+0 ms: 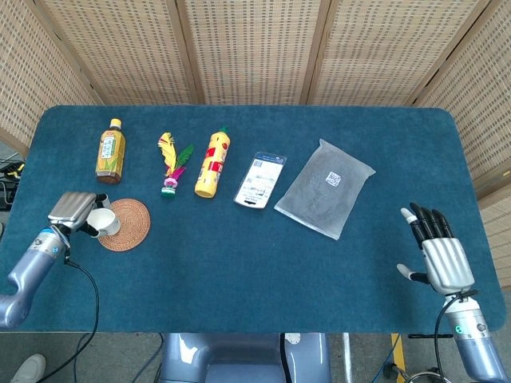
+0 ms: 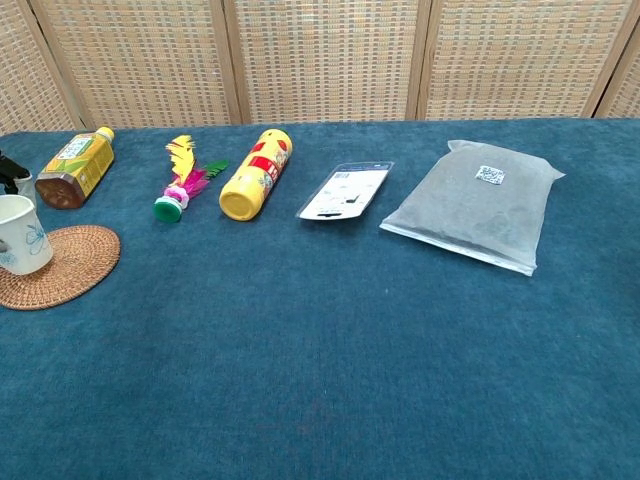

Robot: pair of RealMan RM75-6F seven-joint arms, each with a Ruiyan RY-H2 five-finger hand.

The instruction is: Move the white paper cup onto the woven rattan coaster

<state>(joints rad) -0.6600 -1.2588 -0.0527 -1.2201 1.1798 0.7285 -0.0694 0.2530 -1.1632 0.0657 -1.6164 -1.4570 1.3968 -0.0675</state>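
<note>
**Cup at the left edge of the coaster, on a blue-covered table**

Woven cane screens (image 1: 255,48) stand behind a table (image 1: 263,271) covered in dark blue cloth. At the near right corner the right hand (image 1: 437,257) hovers with its fingers spread and straight, holding nothing. At the near left the left hand (image 1: 70,211) wraps around the white paper cup (image 2: 20,233), which stands upright over the left edge of the woven rattan coaster (image 2: 70,268); in the chest view only dark fingertips show at the left border behind the cup. Whether the cup's base rests on the coaster or hangs just above it cannot be told. Farther back, a row of things lies across the table: a tea bottle (image 1: 111,151) on its side at the left, then a feathered shuttlecock (image 1: 171,163), a yellow can (image 1: 211,163), a flat white packet (image 1: 259,180), and a grey sealed bag (image 1: 325,187) furthest right, all well apart from the right hand.
</note>
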